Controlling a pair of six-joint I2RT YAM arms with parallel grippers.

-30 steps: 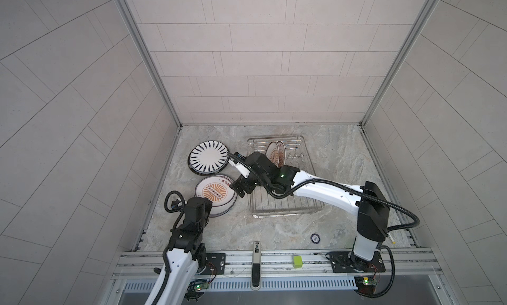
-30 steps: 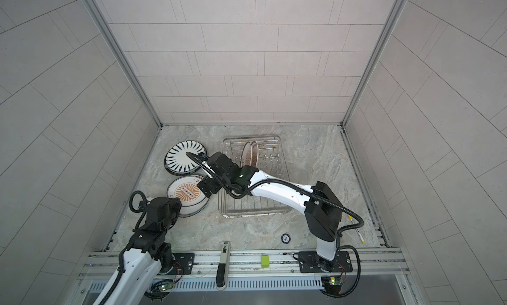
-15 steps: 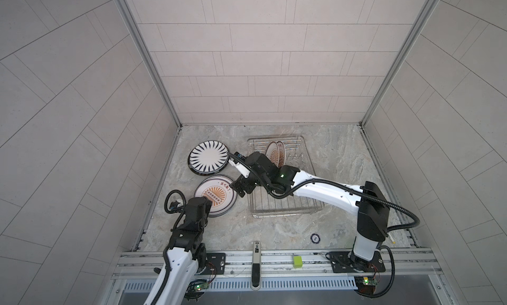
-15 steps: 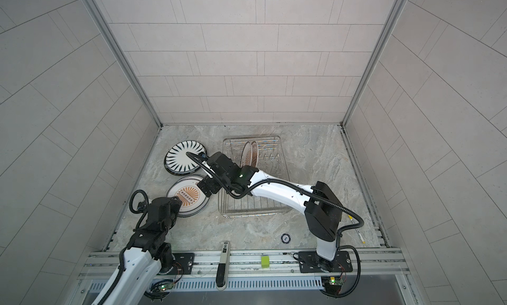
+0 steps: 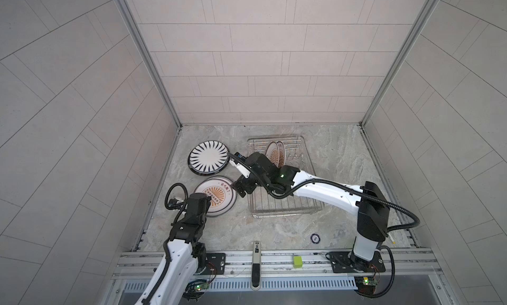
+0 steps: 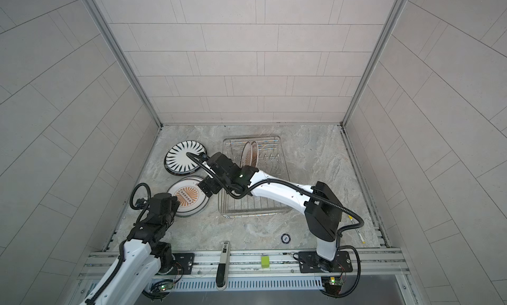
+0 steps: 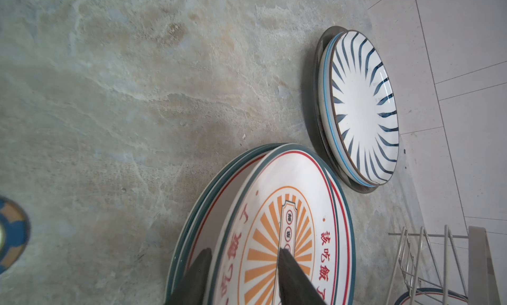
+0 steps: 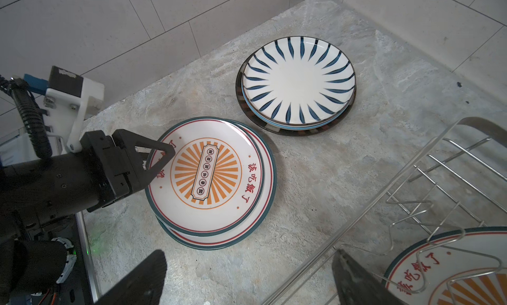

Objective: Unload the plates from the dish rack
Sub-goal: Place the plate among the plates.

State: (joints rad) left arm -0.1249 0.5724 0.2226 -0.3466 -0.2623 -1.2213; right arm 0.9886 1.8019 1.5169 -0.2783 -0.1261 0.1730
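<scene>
Two piles of plates lie on the table left of the dish rack. The far pile is topped by a black-striped plate. The near pile is topped by an orange sunburst plate. My left gripper is open, its jaws straddling that top plate's rim. Two plates stand upright in the rack. My right gripper hangs wide open and empty over the rack's left rim.
A small round token lies on the table in front of the rack. On the front rail sit a green block and a black tool. Tiled walls close in the table on three sides.
My left gripper has opened, and the sunburst plate it held now lies on the near pile. The right arm has stayed where it was.
</scene>
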